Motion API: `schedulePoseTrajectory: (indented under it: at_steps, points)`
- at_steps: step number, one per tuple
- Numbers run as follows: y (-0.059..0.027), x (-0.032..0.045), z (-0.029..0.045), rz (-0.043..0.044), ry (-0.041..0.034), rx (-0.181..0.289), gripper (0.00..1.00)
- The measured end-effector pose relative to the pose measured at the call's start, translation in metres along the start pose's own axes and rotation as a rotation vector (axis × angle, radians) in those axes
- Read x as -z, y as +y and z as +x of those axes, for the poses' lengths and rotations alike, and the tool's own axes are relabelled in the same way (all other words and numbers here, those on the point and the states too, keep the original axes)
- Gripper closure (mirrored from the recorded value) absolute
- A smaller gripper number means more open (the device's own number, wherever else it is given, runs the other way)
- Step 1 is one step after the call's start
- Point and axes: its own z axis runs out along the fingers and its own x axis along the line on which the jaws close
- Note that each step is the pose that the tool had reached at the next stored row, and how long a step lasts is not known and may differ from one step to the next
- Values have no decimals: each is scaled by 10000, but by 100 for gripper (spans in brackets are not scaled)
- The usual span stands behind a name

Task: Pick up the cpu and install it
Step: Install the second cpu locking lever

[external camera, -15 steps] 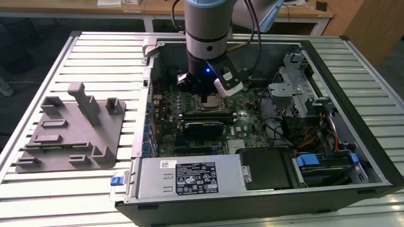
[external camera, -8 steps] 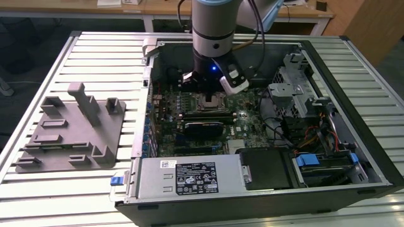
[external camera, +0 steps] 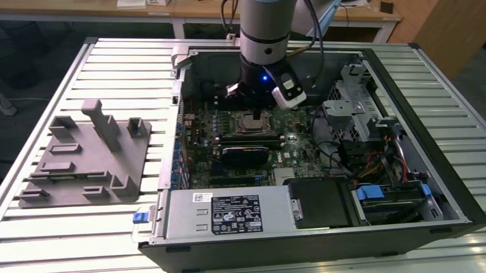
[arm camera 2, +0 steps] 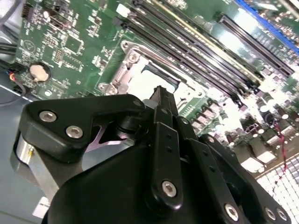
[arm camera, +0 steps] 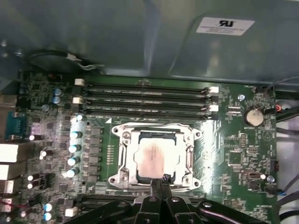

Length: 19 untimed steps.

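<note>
Black pincer (arm camera: 162, 183) linkage fills the near field in both wrist views, fingers drawn together, tips at the cpu's (arm camera: 153, 156) near edge; holding nothing visible. Cpu lies flat inside the socket frame (arm camera: 122, 158), metal rim close on all sides. Memory slots (arm camera: 145, 98) run just beyond the frame. Case (external camera: 425, 170) walls hem the board; grey tray (external camera: 83, 165) sits apart on the worktop (external camera: 45, 85).

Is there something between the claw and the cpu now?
Nothing visible. In the first wrist view the cpu already lies inside the socket frame, and the claw, its fingers together, is at the chip's edge.
</note>
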Motion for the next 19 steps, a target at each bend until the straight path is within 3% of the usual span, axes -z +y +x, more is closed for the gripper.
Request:
schedulePoseTrajectory:
  at_steps: [6,19]
  points:
    - [44,-7,-56,34,2,0,89]
    - [91,-12,-59,58,3,2,89]
